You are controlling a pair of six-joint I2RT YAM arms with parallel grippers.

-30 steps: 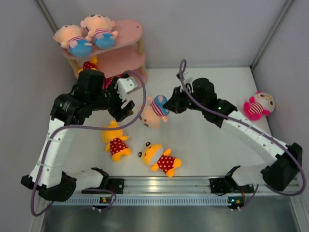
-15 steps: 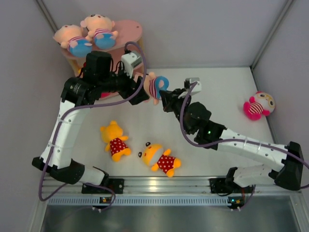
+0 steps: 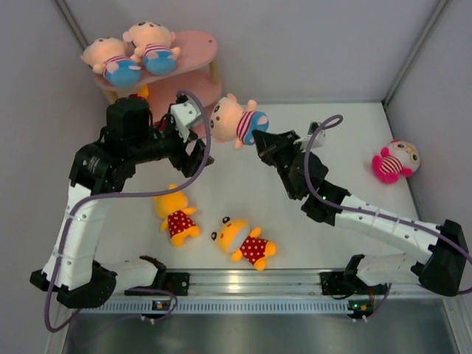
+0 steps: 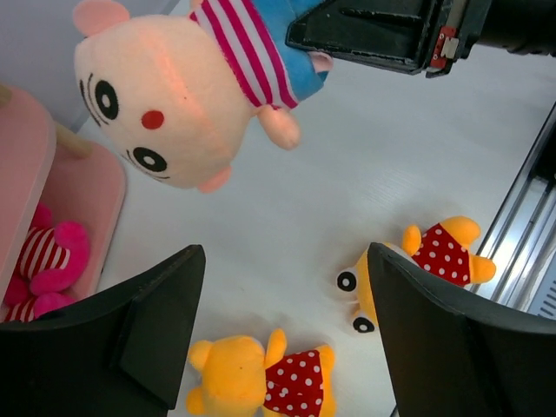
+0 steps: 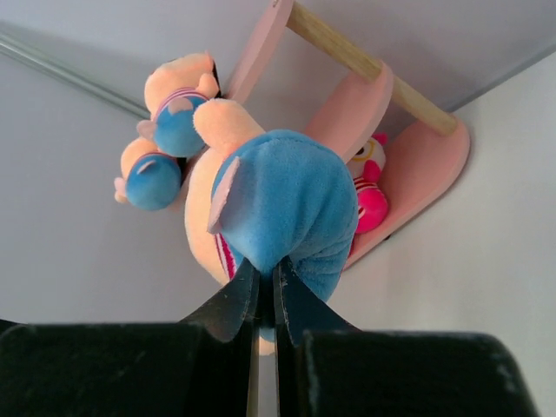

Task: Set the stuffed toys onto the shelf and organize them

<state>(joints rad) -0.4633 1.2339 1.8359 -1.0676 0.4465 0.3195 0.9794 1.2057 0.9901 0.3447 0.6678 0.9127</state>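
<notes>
Right gripper is pinching, jaws nearly together, the blue shorts of a striped-shirt doll; the doll is hanging beyond the fingertips, head pointing toward the pink shelf and close beside it. Left gripper is standing wide, holding nothing, below the doll's face and apart from it. Two similar dolls are lying on the top board; two yellow bears are lying on the table
</notes>
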